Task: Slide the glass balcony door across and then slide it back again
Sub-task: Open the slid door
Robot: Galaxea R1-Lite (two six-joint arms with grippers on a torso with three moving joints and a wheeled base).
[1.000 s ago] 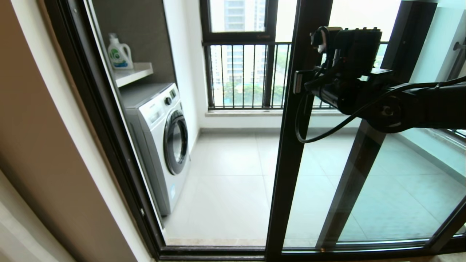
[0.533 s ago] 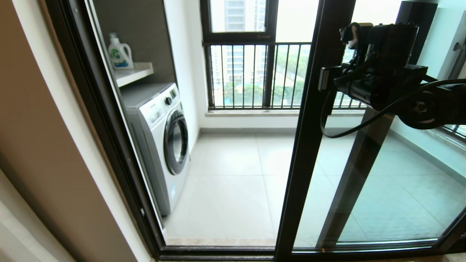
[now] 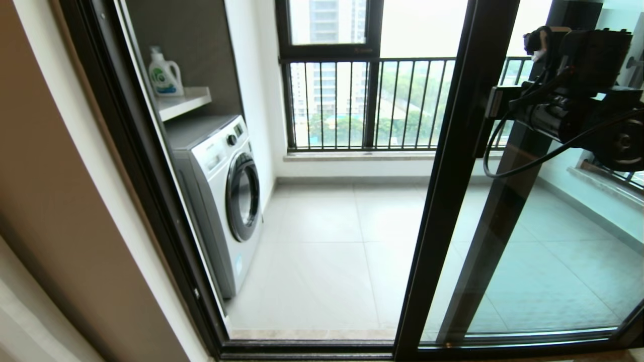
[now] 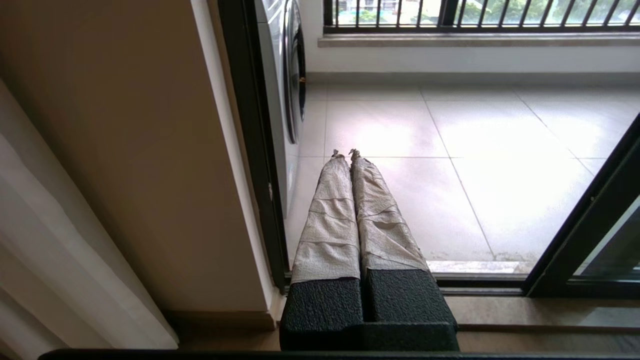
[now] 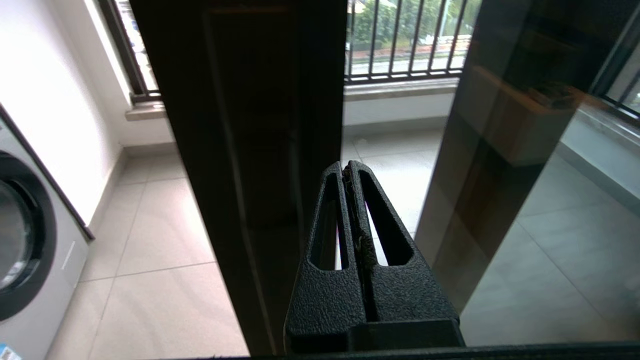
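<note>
The left gripper [image 4: 346, 152] hung low by the sill at the doorway's lower left, its two cloth-wrapped fingers [image 4: 330, 215] pressed together and holding nothing, pointed out over the pale floor tiles [image 4: 450, 165]. Higher up, at the upper right of the head view, the right arm reached in from the frame's edge; the right gripper [image 5: 347, 167] had its black fingers [image 5: 327, 235] closed flat against each other with nothing between them, their tips just beside the dark upright of the glass balcony door [image 3: 453, 166]. That upright stood right of centre in the head view, running from the top edge down to the bottom track, with its glass panel filling the right side and the doorway open to its left. Beyond the threshold, a washing machine [image 3: 226, 191] stood at the left wall of the balcony, with a detergent bottle [image 3: 165, 73] on the shelf [image 3: 186, 100] above it. Farthest back, the black-barred railing windows [image 3: 352, 100] spanned the upper middle.
</note>
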